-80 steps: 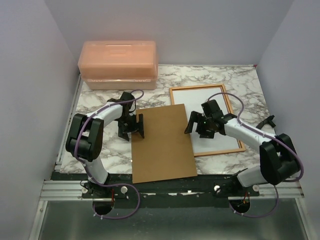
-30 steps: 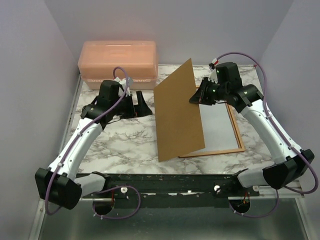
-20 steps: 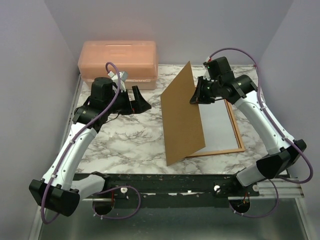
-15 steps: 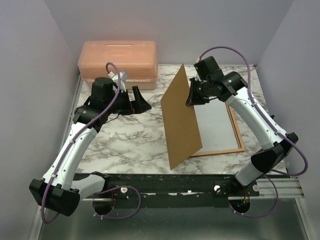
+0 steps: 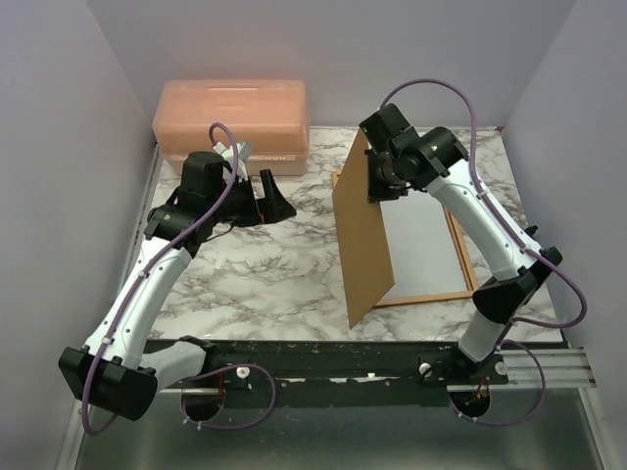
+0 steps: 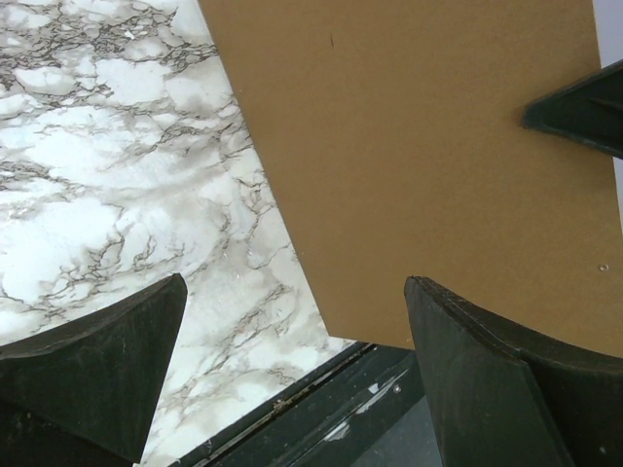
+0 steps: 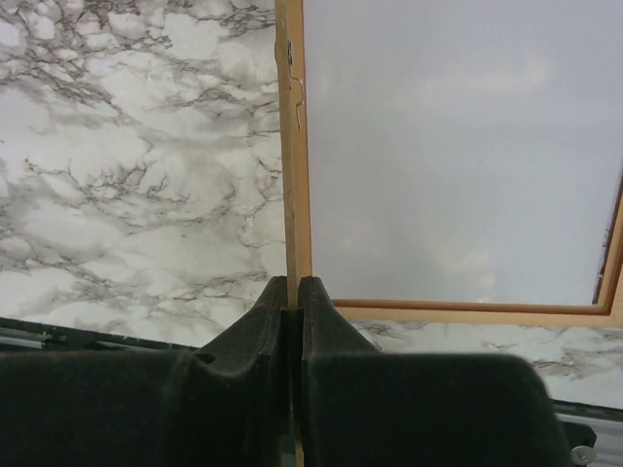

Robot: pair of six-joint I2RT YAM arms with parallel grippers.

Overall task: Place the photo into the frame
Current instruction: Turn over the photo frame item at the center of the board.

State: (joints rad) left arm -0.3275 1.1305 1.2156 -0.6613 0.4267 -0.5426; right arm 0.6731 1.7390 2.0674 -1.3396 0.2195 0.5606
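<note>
The frame lies flat at the table's right, pale wood side up; its rail also shows in the right wrist view. A pale grey-white sheet fills its opening; I cannot tell whether that is the photo's back. My right gripper is shut on the top edge of the brown backing board, which stands almost upright on its lower edge along the frame's left side. That board runs edge-on between the closed fingers. My left gripper hovers open left of the board, holding nothing.
A translucent orange box stands at the back left. Marble tabletop lies between the arms. A black rail runs along the near edge. Purple-grey walls close in the sides and back.
The board, flat on the table earlier, has been tipped up by my right gripper and now stands steeper, its lower edge carried rightward. The left arm rose and has since held still, open.
</note>
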